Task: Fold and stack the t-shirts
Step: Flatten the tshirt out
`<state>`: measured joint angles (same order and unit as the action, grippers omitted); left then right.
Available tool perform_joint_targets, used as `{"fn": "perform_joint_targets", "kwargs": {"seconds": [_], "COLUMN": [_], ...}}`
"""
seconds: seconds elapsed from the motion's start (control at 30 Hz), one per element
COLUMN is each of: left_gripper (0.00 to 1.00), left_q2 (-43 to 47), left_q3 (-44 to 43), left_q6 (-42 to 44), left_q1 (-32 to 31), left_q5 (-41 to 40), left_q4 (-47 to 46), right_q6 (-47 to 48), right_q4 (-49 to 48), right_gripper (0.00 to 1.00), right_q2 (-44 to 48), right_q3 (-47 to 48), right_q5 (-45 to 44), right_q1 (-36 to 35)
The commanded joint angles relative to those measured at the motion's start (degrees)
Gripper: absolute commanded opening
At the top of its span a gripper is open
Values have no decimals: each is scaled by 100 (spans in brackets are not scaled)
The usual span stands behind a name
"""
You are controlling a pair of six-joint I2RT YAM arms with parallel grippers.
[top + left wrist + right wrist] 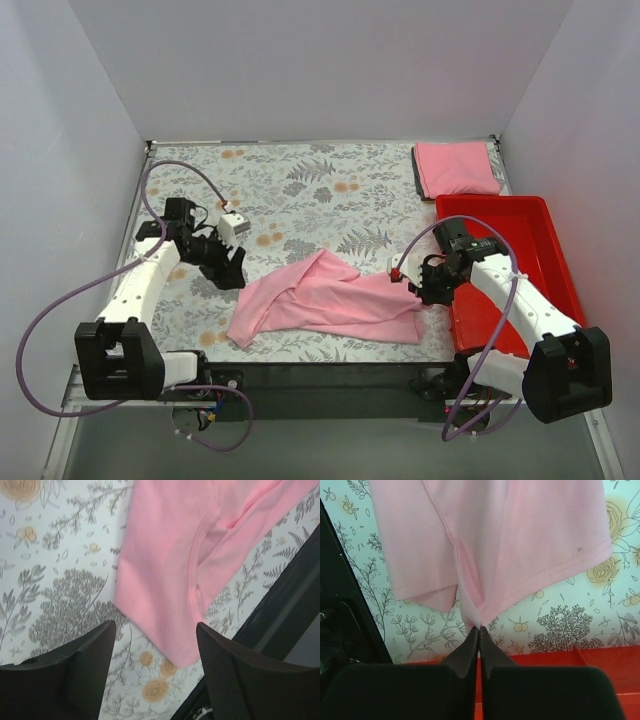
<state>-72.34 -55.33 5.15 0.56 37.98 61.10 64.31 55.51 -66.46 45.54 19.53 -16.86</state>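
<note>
Left tool (155, 630) spread wide, right tool (480, 629) pinched closed.

Read no text, label or brand in any view. Made out no numbers or signs either.

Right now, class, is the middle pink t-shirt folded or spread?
Spread, loosely and rumpled, not folded: the t-shirt sprawls across the table with uneven creases, one edge pinched by the right gripper, jaws shut.
</note>
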Motion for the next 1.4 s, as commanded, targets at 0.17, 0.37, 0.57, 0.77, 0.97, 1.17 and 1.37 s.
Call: {"fn": "perform_joint_targets", "kwargs": {"seconds": [0.17,0.37,0.57,0.77,0.97,1.17,1.37], "left_gripper": [65,66,61,23,28,42,37], "left_q2": [54,-843,-1458,-1529,-2336,-2605,-1056], "left_q3": [339,67,5,-442,-1243,-2412,-1649], "left_q6": [-2526,-3002,-3186,-2959,-2107,-1747,-2288], "left_q1": [-2155,-3236,-3633,-2502,-1218,146,-1337], "left_q5": [-1476,-2435,-3136,-3360,-2926,-833,273], "left_q4": [-2593,-3236,-3561,-3834,-3350,-1922,-1134], "right_q6": [160,125,134,257,292,204,178], "right_q4": [145,145,154,171,171,197,198], "right_gripper": [1,1,1,1,1,1,1], "right_q2": [-61,-69,-104,18,-25,-78,-96], "right_q3": [122,96,78,87,96,306,245], "right_q5": [86,-1,-168,-248,-257,-116,-116], "right_q1": [-72,-72,-72,-72,-72,-72,-80]}}
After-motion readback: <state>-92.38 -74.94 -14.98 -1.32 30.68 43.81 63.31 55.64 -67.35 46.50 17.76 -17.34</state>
